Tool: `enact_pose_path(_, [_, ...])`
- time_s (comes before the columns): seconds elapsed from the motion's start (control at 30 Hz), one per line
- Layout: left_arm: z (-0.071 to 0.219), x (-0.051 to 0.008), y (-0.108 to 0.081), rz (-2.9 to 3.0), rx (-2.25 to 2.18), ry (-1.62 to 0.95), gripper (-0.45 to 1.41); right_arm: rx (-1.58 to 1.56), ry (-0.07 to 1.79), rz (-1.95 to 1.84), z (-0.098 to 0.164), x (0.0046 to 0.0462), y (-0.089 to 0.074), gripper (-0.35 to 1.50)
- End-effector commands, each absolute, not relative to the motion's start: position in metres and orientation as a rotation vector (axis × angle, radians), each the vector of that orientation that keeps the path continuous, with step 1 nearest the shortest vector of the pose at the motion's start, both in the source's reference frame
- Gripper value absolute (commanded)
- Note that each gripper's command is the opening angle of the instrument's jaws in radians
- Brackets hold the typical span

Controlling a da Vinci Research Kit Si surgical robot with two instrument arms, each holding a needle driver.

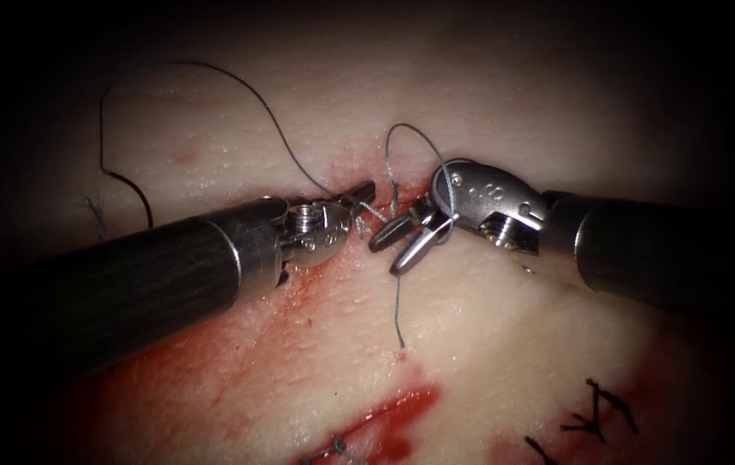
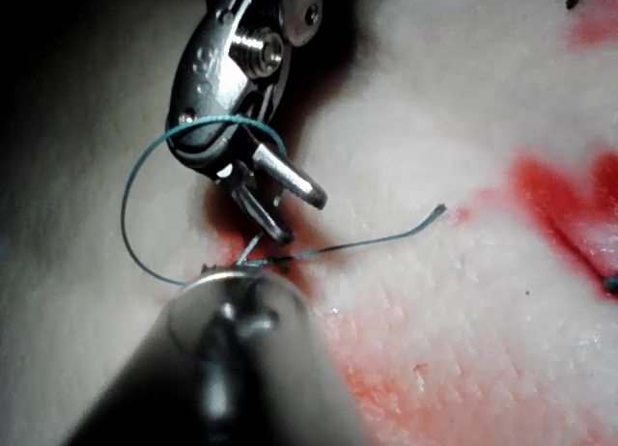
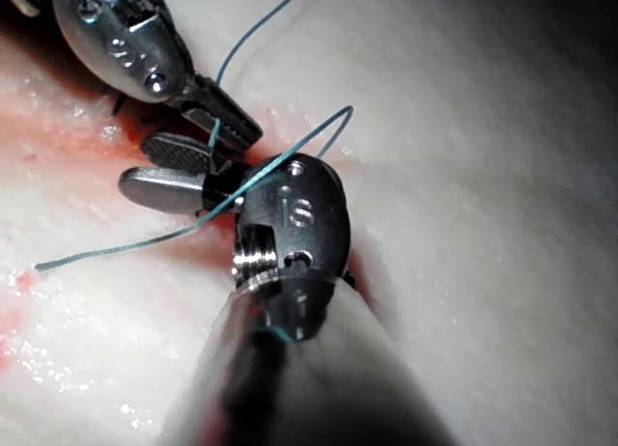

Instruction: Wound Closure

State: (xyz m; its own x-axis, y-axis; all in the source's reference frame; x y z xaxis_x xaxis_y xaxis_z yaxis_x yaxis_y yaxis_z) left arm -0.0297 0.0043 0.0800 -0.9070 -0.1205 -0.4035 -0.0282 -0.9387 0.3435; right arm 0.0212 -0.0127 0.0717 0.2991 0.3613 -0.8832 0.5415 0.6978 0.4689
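The left tool point(image 1: 360, 195) reaches in from the left, its jaws shut on the thread point(image 1: 281, 138) right at the cut point(image 1: 384, 185). Facing it from the right, the right tool point(image 1: 395, 245) has its jaws open with nothing clamped; a loop of thread point(image 1: 414, 129) wraps around its wrist. A short free tail point(image 1: 399, 319) hangs down the tissue below the open jaws. The curved needle point(image 1: 130, 194) lies free on the tissue far left of the cut, held by neither tool. The wrapped loop point(image 2: 145, 166) and the right tool point(image 2: 285, 207) appear in the left wrist view; the left tool point(image 3: 230, 118) and right tool point(image 3: 164, 169) in the right wrist view.
Red fluid point(image 1: 238, 362) spreads over the tissue below the left shaft. An open stretch of the cut point(image 1: 393, 413) with a blue stitch point(image 1: 333, 448) lies lower down. Black stitch marks point(image 1: 595, 413) sit at the lower right.
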Motion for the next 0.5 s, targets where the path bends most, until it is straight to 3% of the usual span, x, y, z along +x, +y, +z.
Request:
enact_pose_path(0.03, [0.0803, -0.0302, 0.0049, -2.972, 0.665, -0.541, -0.45, 0.851, 1.277, -0.177, 0.0722, 0.0225, -0.0128, 0.69])
enact_pose_path(0.23, [0.0799, -0.0296, 0.0043, -2.967, 0.668, -0.538, -0.45, 0.848, 1.155, -0.299, 0.0728, 0.024, -0.0149, 1.15])
enact_pose_path(0.5, [0.0796, -0.0286, 0.0038, -2.965, 0.654, -0.539, -0.45, 0.833, 1.053, -0.405, 0.0739, 0.0249, -0.0168, 1.16])
